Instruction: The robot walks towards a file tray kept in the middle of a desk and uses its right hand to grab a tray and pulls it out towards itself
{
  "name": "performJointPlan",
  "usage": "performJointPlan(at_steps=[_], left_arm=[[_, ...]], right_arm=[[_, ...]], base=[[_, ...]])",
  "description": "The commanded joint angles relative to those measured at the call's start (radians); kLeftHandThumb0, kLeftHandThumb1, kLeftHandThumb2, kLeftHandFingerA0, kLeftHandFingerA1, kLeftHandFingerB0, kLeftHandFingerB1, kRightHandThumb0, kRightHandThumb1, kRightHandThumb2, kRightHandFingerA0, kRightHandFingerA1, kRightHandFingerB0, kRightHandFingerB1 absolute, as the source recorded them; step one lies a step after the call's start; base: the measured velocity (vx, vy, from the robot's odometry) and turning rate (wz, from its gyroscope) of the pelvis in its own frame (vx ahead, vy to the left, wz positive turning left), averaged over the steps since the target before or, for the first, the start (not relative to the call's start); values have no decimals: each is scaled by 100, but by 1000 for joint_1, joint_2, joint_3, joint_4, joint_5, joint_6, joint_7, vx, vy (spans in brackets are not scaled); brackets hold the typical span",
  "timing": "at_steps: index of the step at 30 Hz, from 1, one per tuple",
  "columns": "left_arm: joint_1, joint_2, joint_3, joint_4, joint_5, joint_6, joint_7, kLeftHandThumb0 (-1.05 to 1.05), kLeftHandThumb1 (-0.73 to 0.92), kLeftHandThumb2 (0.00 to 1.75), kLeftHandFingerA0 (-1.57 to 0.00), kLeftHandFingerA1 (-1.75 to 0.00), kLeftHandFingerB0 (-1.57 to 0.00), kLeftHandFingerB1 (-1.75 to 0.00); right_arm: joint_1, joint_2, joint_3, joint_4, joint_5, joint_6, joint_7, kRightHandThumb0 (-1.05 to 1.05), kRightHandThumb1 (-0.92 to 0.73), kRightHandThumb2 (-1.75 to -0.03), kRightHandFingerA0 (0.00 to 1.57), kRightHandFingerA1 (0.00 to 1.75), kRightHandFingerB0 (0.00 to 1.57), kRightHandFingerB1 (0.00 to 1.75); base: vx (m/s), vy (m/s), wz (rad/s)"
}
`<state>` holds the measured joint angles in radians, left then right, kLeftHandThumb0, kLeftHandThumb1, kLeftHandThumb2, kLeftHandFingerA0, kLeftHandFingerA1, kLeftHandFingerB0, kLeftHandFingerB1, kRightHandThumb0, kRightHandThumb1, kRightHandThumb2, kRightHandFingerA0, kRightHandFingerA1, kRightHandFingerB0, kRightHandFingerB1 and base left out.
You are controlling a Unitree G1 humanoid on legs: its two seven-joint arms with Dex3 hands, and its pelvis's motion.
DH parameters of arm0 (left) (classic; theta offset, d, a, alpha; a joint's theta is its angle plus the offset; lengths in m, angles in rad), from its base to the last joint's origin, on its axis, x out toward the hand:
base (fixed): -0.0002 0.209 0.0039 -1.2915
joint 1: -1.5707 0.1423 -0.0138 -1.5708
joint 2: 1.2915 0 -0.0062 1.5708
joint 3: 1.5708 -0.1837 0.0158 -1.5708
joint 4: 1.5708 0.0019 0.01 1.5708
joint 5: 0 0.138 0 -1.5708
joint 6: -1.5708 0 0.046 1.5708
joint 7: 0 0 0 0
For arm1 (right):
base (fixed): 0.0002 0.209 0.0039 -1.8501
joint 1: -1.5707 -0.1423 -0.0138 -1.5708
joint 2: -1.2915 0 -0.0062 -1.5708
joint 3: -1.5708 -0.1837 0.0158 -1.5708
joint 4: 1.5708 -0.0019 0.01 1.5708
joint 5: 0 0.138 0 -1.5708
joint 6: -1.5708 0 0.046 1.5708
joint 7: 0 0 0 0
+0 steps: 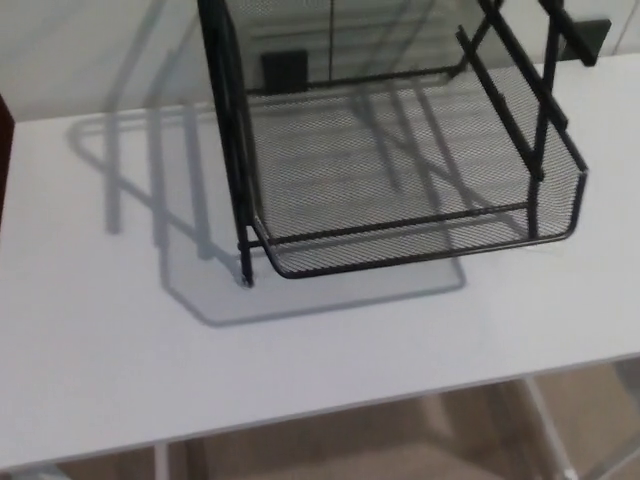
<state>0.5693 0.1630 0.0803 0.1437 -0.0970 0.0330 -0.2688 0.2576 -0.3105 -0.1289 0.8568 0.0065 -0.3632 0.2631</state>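
Looking down at a white desk [120, 360] with the black file tray [400, 160] standing mid-desk toward the far edge; neither of my hands shows, so I cannot tell how they are set.

I read the wire frame [228, 150] as stiff and fairly light, so it may skid across the smooth top if I tug hard. The bottom mesh tray [420, 180] sits low in it, its front lip [400, 228] facing me and jutting a little past the front posts. Thin mesh should flex slightly but not break. I judge the best hold for my right hand is the middle of that front lip, fingers hooked over the rim, pulling straight back.
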Motion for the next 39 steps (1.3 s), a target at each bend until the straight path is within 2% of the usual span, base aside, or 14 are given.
performJointPlan(at_steps=[1, 3, 4, 9, 14, 16, 25, 26, 27, 30, 31, 35, 38, 39], left_arm=[[-4, 7, 0, 16, -9, 43, -7, -43, 68, 60, -38, -58, -20, -37], [2, 13, -7, -3, 1, 57, -5, -35, 49, 96, -29, -62, -6, -49], [3, 15, -8, 1, -3, 46, -14, -44, 68, 60, -31, -52, -18, -37], [3, 31, -16, -3, 13, 46, -11, -46, 67, 60, -29, -52, -19, -37], [26, 32, -27, 9, 17, 21, -15, -47, 66, 60, -25, -55, -22, -40], [60, 30, -37, 1, 25, 22, -9, -45, 66, 60, -27, -55, -24, -39], [65, 28, -49, 63, 38, -37, -3, -43, 67, 60, -35, -59, -25, -42], [65, 30, -50, 62, 41, -40, -2, -44, 68, 60, -34, -58, -25, -41], [64, 33, -51, 62, 48, -40, 3, -45, 67, 59, -32, -59, -25, -42], [48, 40, -47, 61, 45, -30, 0, -43, 67, 60, -30, -56, -25, -41], [49, 42, -48, 58, 47, -30, 0, -44, 68, 60, -30, -56, -24, -40], [73, 54, -33, -18, 35, 8, -4, -44, 67, 59, -28, -59, -25, -41], [66, 51, -22, -10, 21, 10, -8, -43, 66, 59, -28, -58, -25, -42], [64, 52, -19, -3, 20, 5, -10, -44, 67, 60, -27, -53, -24, -40]], right_arm=[[-1, -13, -3, -11, 2, -13, 0, -71, -44, -100, 53, 77, 12, 52], [4, -13, -4, -21, 9, -7, 11, -66, -43, -99, 49, 74, 11, 53], [9, -12, -4, -33, 8, 1, 7, -67, -44, -99, 53, 76, 12, 52], [5, 2, -4, -26, 13, 9, 3, -73, -64, -59, 44, 70, 27, 50], [15, 4, 8, -16, -11, -1, -20, -67, -43, -99, 52, 75, 12, 51], [43, 5, 4, -26, 5, 12, -3, -74, -63, -58, 46, 69, 26, 48], [62, 5, 11, 15, 4, -56, 5, -68, -43, -98, 54, 76, 10, 51], [68, 6, 9, 7, 8, -58, 8, -81, -63, -59, 46, 69, 24, 49], [78, 10, 1, -13, 23, -56, 15, -84, -46, -89, 36, 70, 23, 56], [146, 39, -48, -163, 93, -21, 20, -89, -67, -61, 38, 73, 24, 51], [160, 47, -71, -187, 124, -28, 31, -89, -51, -94, 33, 70, 19, 56], [273, 159, -277, -468, 374, -79, 9, -83, -55, -99, 19, 69, 3, 52], [298, 194, -362, -617, 390, -134, -77, -82, -79, -64, 9, 74, 3, 47], [305, 198, -390, -682, 390, -128, -107, -81, -65, -105, 6, 59, 0, 36]], base=[[69, 55, 12], [30, -5, 3], [55, -19, 8], [7, -55, 7], [0, 0, 0], [0, 0, 0], [0, 0, 0], [0, 0, 0], [0, 0, 0], [0, 0, 0], [0, 0, 0], [0, 0, 0], [0, 0, 0], [0, 0, 0]])
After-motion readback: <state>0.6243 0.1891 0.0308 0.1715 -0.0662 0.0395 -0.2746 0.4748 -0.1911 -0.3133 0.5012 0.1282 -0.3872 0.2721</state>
